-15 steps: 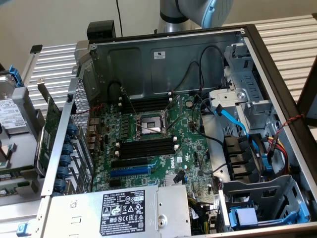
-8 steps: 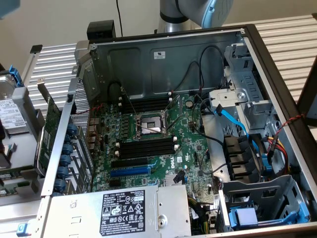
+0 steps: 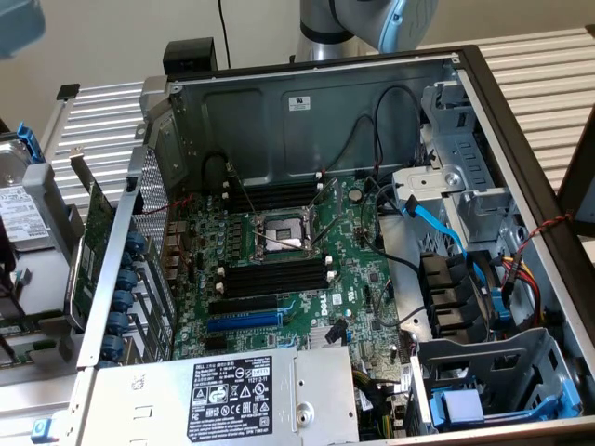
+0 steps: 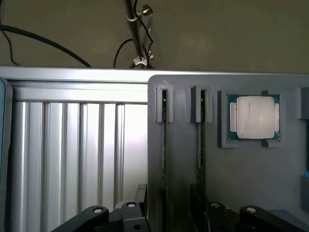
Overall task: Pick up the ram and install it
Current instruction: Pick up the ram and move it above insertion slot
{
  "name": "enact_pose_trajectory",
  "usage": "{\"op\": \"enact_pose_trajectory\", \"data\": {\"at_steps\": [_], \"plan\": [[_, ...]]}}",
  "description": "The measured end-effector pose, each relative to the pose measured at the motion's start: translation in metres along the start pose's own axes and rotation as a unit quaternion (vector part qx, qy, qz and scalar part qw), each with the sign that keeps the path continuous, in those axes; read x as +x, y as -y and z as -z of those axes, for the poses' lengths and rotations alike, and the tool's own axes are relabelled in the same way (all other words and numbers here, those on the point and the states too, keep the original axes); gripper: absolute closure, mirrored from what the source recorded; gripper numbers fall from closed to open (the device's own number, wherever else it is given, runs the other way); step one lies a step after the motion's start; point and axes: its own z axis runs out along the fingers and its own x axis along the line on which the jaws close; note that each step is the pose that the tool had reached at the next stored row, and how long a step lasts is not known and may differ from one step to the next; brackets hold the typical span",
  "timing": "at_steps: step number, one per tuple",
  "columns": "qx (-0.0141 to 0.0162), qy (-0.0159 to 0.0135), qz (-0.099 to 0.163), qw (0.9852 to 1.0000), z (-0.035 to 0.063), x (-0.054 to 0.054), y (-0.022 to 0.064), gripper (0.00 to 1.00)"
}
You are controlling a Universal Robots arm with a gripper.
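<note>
Two narrow rams stand on edge in slots of a grey tray [image 4: 241, 183]. One ram [image 4: 164, 140] is farther from the processor, the other ram [image 4: 202, 140] is nearer to it. My gripper [image 4: 170, 212] hangs above the tray with its jaws open and nothing held; its black fingers [image 4: 141, 195] flank the farther ram's end. In the exterior view the open computer case shows its motherboard [image 3: 353, 288] with two banks of black memory slots [image 3: 274, 195] [image 3: 274, 274], all unfilled.
A processor [image 4: 254, 117] lies in a pocket of the tray. A ribbed metal tabletop [image 4: 72, 154] lies beside the tray. Inside the case are a CPU socket [image 3: 284, 234], loose cables [image 3: 432, 218], a drive cage [image 3: 502, 372] and a power supply [image 3: 232, 395].
</note>
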Motion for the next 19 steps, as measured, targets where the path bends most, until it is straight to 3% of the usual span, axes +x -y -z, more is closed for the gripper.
{"op": "enact_pose_trajectory", "data": {"at_steps": [7,17,19], "plan": [[-0.0024,0.0000,0.003,1.0000,-0.0097,0.000,0.0001,0.52],[-0.0032,0.0000,0.003,1.0000,-0.0189,0.000,-0.0022,0.52],[-0.0034,0.0000,0.003,1.0000,-0.0194,0.000,-0.0024,0.60]]}}
